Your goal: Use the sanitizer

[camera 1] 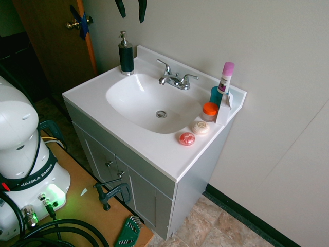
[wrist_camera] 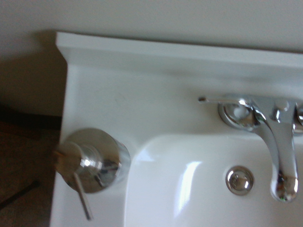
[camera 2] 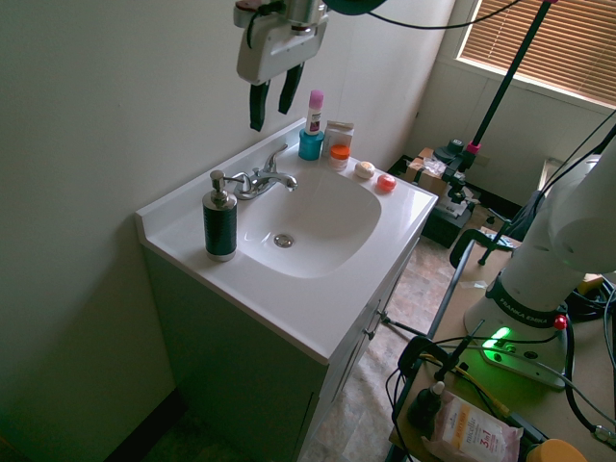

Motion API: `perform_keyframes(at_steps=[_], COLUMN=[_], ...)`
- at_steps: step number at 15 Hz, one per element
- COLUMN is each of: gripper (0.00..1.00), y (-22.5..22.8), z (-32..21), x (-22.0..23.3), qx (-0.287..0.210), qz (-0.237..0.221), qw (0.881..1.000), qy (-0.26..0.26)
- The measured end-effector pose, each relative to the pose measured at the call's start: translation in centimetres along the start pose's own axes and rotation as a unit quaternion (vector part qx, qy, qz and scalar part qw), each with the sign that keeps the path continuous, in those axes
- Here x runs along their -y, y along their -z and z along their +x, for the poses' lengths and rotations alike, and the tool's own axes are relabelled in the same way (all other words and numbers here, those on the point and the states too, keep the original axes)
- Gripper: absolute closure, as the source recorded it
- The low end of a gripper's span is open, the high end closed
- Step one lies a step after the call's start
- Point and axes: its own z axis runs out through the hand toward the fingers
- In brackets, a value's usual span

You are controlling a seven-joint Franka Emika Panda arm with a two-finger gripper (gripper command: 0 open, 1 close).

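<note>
Your gripper (camera 2: 276, 99) hangs wide apart and empty; the second exterior view shows its housing, the first only its fingertips (camera 1: 142, 11).

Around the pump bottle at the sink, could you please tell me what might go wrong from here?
The pump bottle stands tall near the counter's edge, so a sideways nudge might topple it. The open gripper is above the counter; coming down off-center, it could miss the small pump head.
</note>
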Motion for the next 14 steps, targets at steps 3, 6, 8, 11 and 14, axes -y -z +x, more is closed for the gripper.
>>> perform_keyframes(at_steps=[3, 6, 8, 11, 14], gripper=[1.00, 1.00, 1.00, 1.00, 1.00], y=[-0.2, -0.5, -0.7, -1.8, -3.3], z=[-0.7, -1.7, -2.0, -2.2, -2.7], x=[3.5, 6.2, 7.2, 8.3, 9.1], qx=[0.001, 0.002, 0.001, 0.002, 0.003], qz=[-0.007, -0.010, -0.016, -0.026, -0.038], qw=[1.000, 1.000, 1.000, 0.999, 0.999], qy=[0.012, 0.020, 0.025, 0.027, 0.031])
